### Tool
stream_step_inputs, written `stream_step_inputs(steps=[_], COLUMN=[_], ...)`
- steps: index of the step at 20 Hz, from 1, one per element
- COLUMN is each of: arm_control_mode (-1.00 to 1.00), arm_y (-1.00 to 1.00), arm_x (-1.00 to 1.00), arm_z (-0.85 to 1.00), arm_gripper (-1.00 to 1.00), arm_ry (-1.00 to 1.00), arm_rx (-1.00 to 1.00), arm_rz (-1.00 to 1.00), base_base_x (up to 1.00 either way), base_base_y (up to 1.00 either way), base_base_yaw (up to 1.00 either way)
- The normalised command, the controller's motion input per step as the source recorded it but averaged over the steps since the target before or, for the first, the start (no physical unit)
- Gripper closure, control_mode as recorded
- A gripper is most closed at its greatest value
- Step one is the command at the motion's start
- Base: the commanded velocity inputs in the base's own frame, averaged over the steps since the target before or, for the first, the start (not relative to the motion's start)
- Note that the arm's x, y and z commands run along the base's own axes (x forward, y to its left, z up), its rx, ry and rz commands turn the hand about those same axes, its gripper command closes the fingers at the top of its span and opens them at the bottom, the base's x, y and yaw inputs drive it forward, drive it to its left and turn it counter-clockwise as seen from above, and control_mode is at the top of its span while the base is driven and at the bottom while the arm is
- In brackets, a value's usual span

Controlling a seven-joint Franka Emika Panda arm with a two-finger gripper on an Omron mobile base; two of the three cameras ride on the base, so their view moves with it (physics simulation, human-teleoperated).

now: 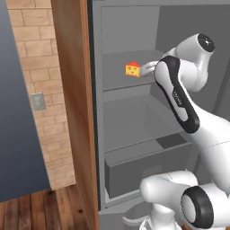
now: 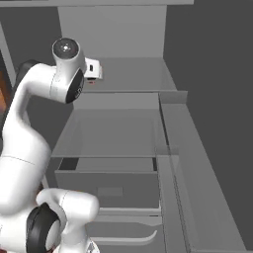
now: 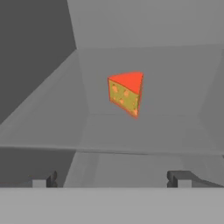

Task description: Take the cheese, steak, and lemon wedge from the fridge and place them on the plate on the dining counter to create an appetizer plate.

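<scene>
Inside the open fridge (image 1: 130,27), the cheese (image 1: 132,69) sat on the upper grey shelf (image 1: 119,76), toward its left side. Gripper (image 3: 116,179) reached in from the right, level with that shelf, just beside the cheese and not touching it. Jaws were spread wide, nothing between them. Lower down, a grey drawer (image 1: 148,168) stood partly pulled out. Wood-brown side panel (image 1: 74,112) framed the fridge on the left.

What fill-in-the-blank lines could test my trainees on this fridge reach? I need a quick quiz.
1. The gripper points at the ____.
2. The cheese sits on a fridge ____.
3. The gripper's fingers are ____, apart from the cheese.
4. The cheese's top face is ____.

Missing: cheese; shelf; open; red
</scene>
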Motion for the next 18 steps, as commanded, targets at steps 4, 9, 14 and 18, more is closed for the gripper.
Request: stream_step_inputs(steps=[4, 9, 14, 18], arm_control_mode=[-1.0, -1.0, -1.0, -1.0], arm_y=[0.16, 0.03, 0.0, 0.0], arm_x=[0.58, 0.5, 0.56, 0.52], arm_z=[-0.13, -0.1, -0.13, -0.17], arm_gripper=[-1.0, -1.0, -1.0, -1.0], arm_ry=[0.0, 0.0, 0.0, 0.0], arm_rx=[0.0, 0.0, 0.0, 0.0], arm_rz=[0.0, 0.0, 0.0, 0.0], base_base_x=[0.0, 0.0, 0.0, 0.0], base_base_y=[0.0, 0.0, 0.0, 0.0], base_base_yaw=[0.0, 0.0, 0.0, 0.0])
